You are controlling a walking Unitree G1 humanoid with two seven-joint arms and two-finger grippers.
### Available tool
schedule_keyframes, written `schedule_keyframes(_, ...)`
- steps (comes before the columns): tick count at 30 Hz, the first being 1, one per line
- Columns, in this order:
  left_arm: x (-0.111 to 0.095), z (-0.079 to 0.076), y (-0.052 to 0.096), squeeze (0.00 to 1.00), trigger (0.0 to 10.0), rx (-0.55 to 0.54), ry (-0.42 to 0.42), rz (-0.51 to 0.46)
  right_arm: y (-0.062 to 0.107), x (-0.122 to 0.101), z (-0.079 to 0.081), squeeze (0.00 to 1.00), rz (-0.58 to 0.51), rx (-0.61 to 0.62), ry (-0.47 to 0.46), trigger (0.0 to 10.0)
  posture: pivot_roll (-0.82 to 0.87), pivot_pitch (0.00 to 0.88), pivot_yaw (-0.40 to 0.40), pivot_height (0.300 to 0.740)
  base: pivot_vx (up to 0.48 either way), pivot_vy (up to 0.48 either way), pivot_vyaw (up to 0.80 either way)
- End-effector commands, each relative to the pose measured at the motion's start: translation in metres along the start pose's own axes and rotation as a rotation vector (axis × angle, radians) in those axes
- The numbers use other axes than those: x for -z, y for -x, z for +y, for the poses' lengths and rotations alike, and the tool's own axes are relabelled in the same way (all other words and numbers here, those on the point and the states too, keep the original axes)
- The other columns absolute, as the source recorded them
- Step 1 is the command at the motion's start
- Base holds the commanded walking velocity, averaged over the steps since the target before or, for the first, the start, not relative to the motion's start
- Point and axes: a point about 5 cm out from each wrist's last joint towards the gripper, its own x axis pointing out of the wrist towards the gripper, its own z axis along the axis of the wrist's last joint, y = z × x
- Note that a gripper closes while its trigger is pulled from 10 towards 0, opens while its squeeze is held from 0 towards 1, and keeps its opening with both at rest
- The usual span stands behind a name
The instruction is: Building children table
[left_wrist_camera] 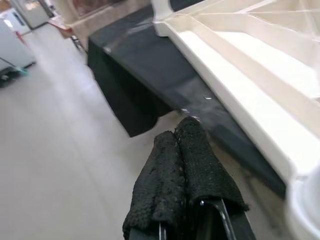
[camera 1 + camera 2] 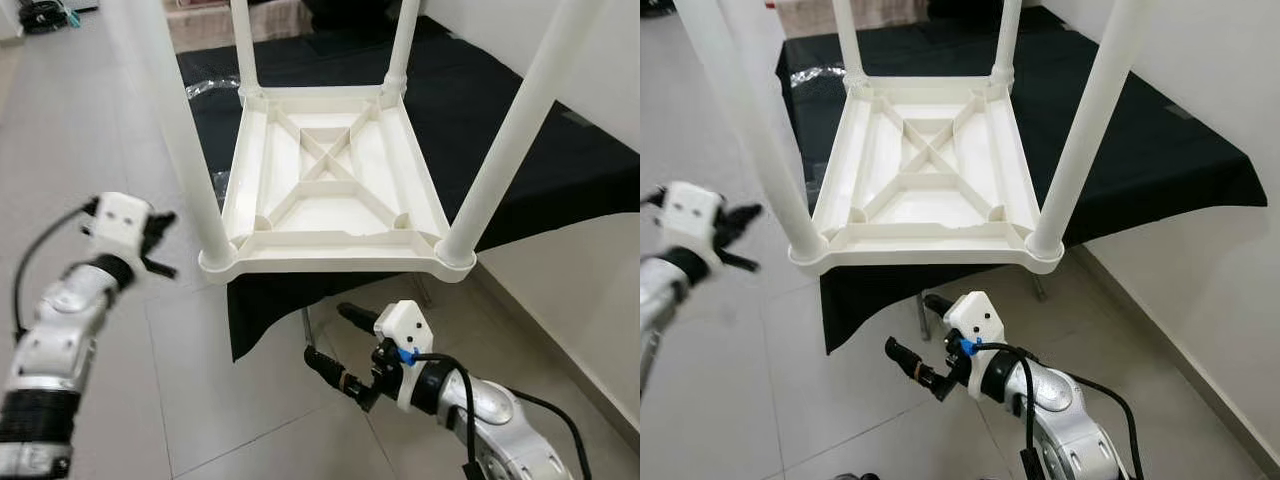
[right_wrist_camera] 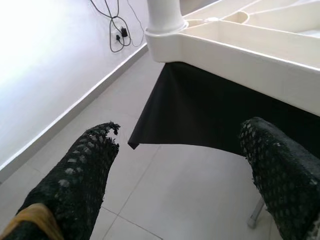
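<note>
The little table (image 2: pixel 335 190) lay upside down on the black cloth (image 2: pixel 520 130), legs up & ready. Left gripper (image 2: pixel 160 243) was moving near its left corner, fingers together. Right gripper (image 2: pixel 335 340) hung below, fingers apart.

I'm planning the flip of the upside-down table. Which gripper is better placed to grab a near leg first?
Probably the right gripper: it is open, below the table edge near the right leg. The left gripper is shut beside the left leg.
</note>
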Motion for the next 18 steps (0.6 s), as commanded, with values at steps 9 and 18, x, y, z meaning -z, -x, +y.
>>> schedule_keyframes(9, 0.012, -0.009, 0.012, 0.00, 10.0, 0.152, 0.148, -0.021, 0.005, 0.000, 0.002, 0.00, 0.008, 0.005, -0.016, 10.0, -0.08, 0.209, -0.002, 0.740, 0.000, 0.000, 0.00)
schedule_keyframes(18, 0.038, -0.009, 0.048, 0.00, 10.0, 0.299, 0.127, 0.101, 0.005, 0.000, 0.003, 0.00, 0.006, 0.003, -0.029, 10.0, -0.07, 0.216, 0.001, 0.740, 0.000, 0.000, 0.00)
